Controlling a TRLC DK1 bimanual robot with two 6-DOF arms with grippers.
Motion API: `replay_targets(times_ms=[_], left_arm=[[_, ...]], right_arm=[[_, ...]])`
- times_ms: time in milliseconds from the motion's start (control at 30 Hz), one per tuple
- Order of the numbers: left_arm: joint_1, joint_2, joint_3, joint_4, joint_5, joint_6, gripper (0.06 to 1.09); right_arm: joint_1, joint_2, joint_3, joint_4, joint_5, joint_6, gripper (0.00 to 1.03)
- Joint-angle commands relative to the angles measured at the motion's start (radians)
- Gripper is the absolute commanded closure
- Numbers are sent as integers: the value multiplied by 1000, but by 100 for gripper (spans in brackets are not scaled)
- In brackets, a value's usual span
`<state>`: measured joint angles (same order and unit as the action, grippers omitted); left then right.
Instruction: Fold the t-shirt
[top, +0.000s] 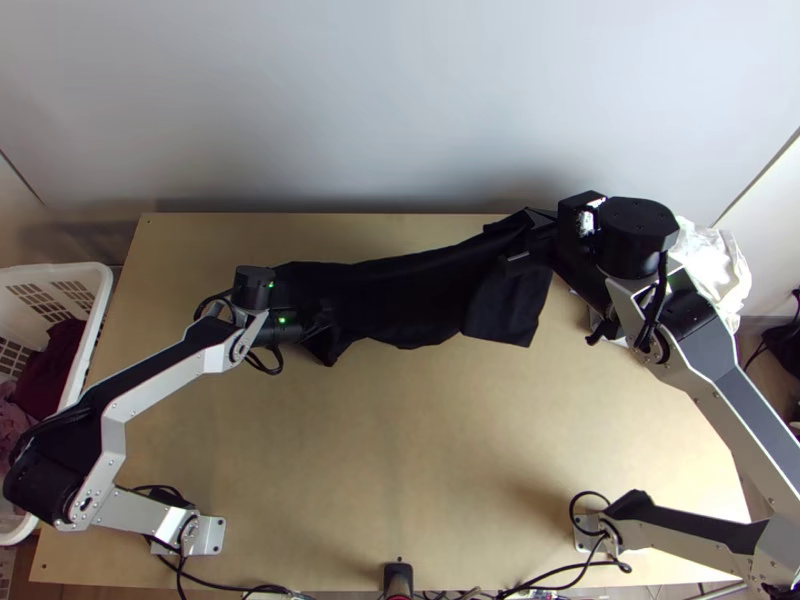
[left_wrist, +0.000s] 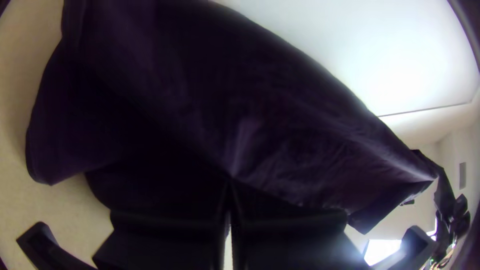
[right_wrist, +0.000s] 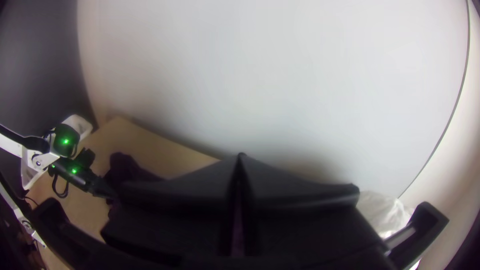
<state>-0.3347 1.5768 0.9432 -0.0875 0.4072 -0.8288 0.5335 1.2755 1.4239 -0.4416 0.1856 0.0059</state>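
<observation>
A black t-shirt stretches in a long bunched band across the back half of the table, its right end raised toward the right gripper. My left gripper is shut on the shirt's left end in the top view. In the left wrist view, the left gripper has its fingers together on the dark cloth, which rises away to the other arm. At the shirt's upper right end, the right gripper holds it; in the right wrist view the right gripper is closed, with dark cloth beyond it.
Beyond the table's left edge stands a white basket with dark red cloth inside. White cloth lies at the back right, behind the right arm. Bare wood shows in front of the shirt, and a pale wall rises behind the table.
</observation>
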Motion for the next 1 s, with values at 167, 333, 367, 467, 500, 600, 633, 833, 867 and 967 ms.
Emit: replay_targets(times_ms=[167,333,367,467,500,600,633,833,867,967], left_arm=[[52,-209,105,-199,113,69,105],[112,-305,193,-336,162,88,105],[123,-325,201,-347,166,88,105],[180,-359,230,-382,183,88,105],[203,-359,241,-393,188,88,105],[283,-345,270,-409,196,102,105],[307,-334,279,-411,196,103,105],[382,-281,299,-406,194,102,105],[392,-278,293,-396,193,100,105],[434,-216,275,-342,173,69,105]], right_arm=[[-21,1,-23,6,0,-12,100],[-27,15,-25,30,2,-17,100],[-27,18,-25,32,2,-20,100],[-29,25,-26,32,2,-21,100],[-30,27,-33,32,2,-20,100],[-30,24,-60,30,0,0,100],[-29,21,-71,30,0,5,100],[-3,-4,-161,4,-8,28,100],[-1,-5,-184,4,-9,26,100],[-10,18,-233,4,-28,23,100]])
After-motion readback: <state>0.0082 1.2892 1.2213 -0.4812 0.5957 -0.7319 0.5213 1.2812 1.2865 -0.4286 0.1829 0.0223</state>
